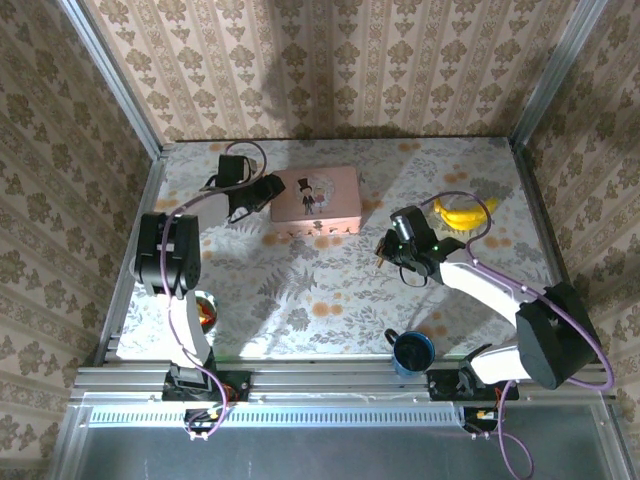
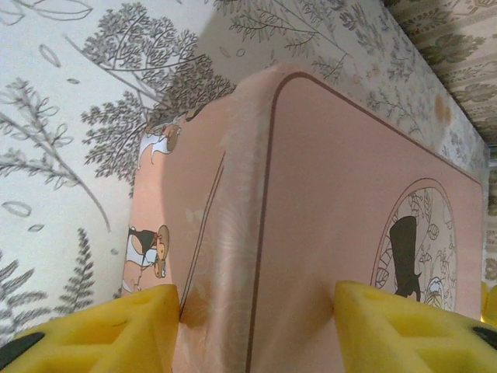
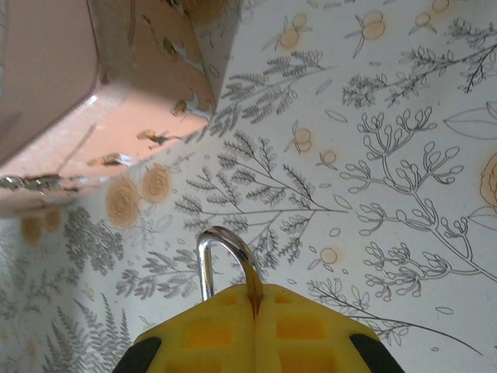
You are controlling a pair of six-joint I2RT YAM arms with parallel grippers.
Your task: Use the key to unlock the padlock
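While the right pincer [image 3: 252,299] sat clamped on the padlock [image 3: 225,260], the left pincer [image 2: 256,299], apart astride the box [image 2: 349,194], needed to close squarely without tipping it.

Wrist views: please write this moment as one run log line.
left gripper: open, astride pink box corner | right gripper: shut on padlock, shackle protruding

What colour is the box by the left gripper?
The box is pink; clearest in the left wrist view.
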